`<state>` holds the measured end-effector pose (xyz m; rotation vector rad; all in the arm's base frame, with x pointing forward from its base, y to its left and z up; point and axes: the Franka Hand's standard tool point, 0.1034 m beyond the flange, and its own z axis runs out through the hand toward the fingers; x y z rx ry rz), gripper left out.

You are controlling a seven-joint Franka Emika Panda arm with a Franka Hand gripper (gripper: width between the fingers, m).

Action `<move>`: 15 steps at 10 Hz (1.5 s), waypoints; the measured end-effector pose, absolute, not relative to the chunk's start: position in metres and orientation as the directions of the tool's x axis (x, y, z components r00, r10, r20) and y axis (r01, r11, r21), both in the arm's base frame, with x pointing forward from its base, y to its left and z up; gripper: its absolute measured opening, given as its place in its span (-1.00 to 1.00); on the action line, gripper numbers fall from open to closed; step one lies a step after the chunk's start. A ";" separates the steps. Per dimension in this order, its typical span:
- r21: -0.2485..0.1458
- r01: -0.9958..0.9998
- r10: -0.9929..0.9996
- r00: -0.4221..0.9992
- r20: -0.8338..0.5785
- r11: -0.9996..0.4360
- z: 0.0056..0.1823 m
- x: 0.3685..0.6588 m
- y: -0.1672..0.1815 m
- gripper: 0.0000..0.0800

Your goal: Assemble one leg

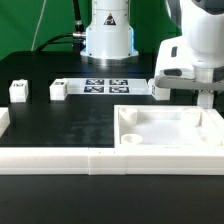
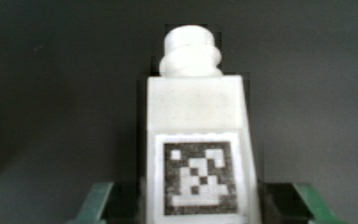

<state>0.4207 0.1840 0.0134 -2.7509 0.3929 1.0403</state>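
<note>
Two dark fingers [image 2: 101, 205] of the gripper [image 2: 194, 208] stand one on each side of the leg [image 2: 197, 115]. They have stopped against it, so it is most likely pinched. The leg lies on the black table [image 2: 51, 90], its tag [image 2: 202, 175] facing the wrist camera and a rounded knob [image 2: 190, 50] at its far end.

In the exterior view a white rail [image 1: 60, 160] runs along the near table edge. The white tray [image 1: 170, 142] sits just behind it at that view's right, with raised walls and a round hole [image 1: 130, 137] in a near corner. The gripper hangs low just behind the tray, and the leg it straddles is partly hidden there. Further back sit a small white block [image 1: 18, 92], a second block [image 1: 58, 90], the marker board [image 1: 105, 85], the robot base [image 1: 108, 40] and a green backdrop [image 1: 30, 25].
</note>
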 end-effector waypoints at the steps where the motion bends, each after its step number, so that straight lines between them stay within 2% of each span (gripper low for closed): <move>1: -0.069 -0.305 -0.183 0.721 -0.668 -0.950 0.013 0.421 0.184 -0.27; 3: -0.078 -0.296 -0.170 0.723 -0.669 -0.952 0.015 0.422 0.181 -0.27; 4: -0.086 -0.299 -0.167 0.722 -0.671 -0.950 0.023 0.429 0.173 -0.27; 9: -0.112 -0.311 -0.174 0.757 -0.630 -0.944 0.095 0.452 0.159 -0.27; 10: -0.110 -0.312 -0.179 0.761 -0.624 -0.944 0.089 0.449 0.159 -0.27; 11: -0.121 -0.315 -0.196 0.802 -0.565 -0.941 0.084 0.459 0.162 -0.27; 15: -0.158 -0.298 -0.254 0.935 -0.248 -0.941 0.085 0.466 0.165 -0.27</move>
